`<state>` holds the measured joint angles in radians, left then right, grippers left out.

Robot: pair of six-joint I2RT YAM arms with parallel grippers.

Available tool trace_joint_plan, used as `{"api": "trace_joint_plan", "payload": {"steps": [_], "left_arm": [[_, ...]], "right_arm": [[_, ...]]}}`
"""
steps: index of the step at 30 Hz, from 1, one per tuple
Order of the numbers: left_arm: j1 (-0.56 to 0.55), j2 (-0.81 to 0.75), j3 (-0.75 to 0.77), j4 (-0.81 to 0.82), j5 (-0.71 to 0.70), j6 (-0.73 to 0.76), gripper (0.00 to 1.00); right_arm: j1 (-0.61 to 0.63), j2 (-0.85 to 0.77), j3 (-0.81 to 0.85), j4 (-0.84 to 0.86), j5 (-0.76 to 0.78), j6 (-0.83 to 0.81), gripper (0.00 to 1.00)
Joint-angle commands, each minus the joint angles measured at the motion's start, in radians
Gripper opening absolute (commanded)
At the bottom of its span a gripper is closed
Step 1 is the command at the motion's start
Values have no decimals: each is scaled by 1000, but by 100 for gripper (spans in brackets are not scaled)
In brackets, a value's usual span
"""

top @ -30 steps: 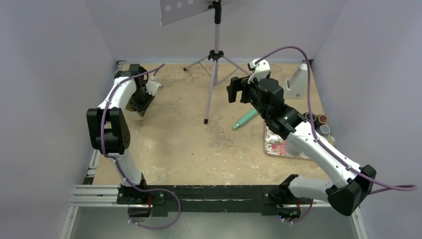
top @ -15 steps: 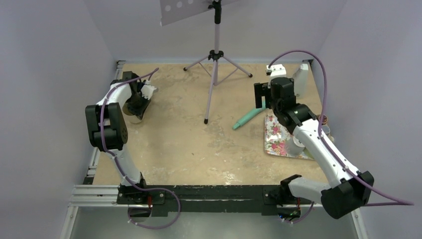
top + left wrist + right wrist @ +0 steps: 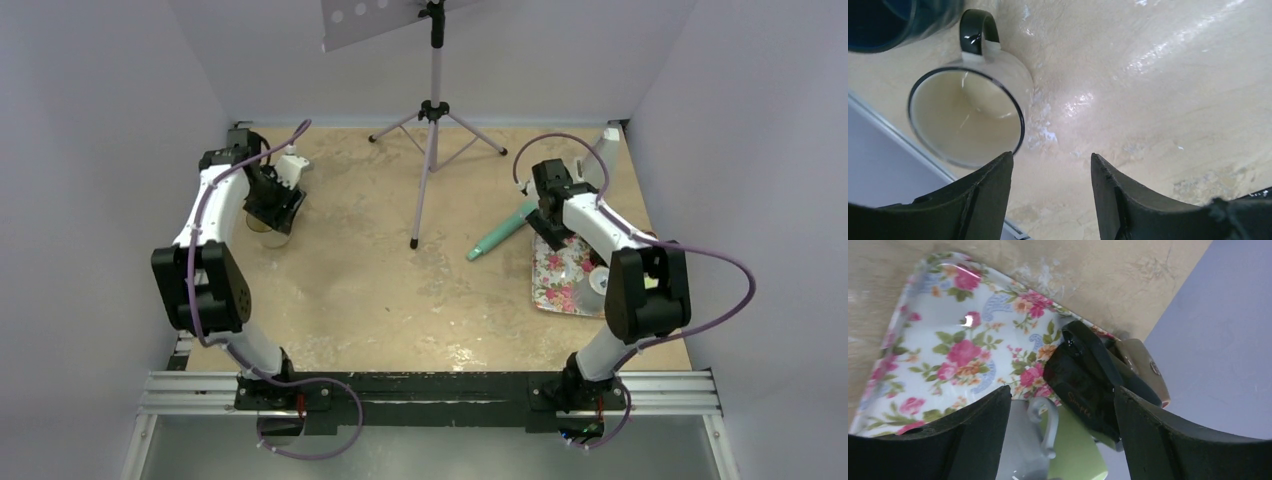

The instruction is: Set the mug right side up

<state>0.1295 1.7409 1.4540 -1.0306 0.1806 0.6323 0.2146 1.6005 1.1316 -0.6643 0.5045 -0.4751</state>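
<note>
left tool (image 3: 1049, 159) wide – mug (image 3: 968, 117) upright, base hidden | right tool (image 3: 1063, 391) wide

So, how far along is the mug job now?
Done, it seems: the mug stands on the table, mouth up. In hand: nothing; the left gripper is open above it, apart from it. Left: only to draw the arm back, I think.

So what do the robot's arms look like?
The left arm and the right arm are both made of smooth white tubes joined by chunky black joints. A thin purple cable loops along each one. At the ends, the fingers are black, tapered and ridged.
</note>
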Motion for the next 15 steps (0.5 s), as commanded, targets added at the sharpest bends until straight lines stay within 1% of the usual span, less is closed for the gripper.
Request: {"api": "trace_joint_plan", "payload": {"steps": [1,4,7,10,13,14,15], "left_arm": [[-4,-167,31,-100,86,17,63],[-9,-235,12,-109,146,16,62],[-8,-263,14,-132,200,16,63],[-8,-273,3,-139,217,23,63],[-9,-277,-10,-134,208,30,63],[-9,-277,-6,-145,221,32,63],[-9,-278,7,-168,253,40,62]], "right_arm": [[-79,57,97,14,21,-113,80],[-126,128,134,31,22,-124,85],[-145,197,156,20,-42,-135,85],[-150,261,172,1,-123,-134,83],[-156,305,166,14,-104,-145,81],[-162,313,169,20,-85,-156,80],[-166,317,177,21,-97,-159,78]]}}
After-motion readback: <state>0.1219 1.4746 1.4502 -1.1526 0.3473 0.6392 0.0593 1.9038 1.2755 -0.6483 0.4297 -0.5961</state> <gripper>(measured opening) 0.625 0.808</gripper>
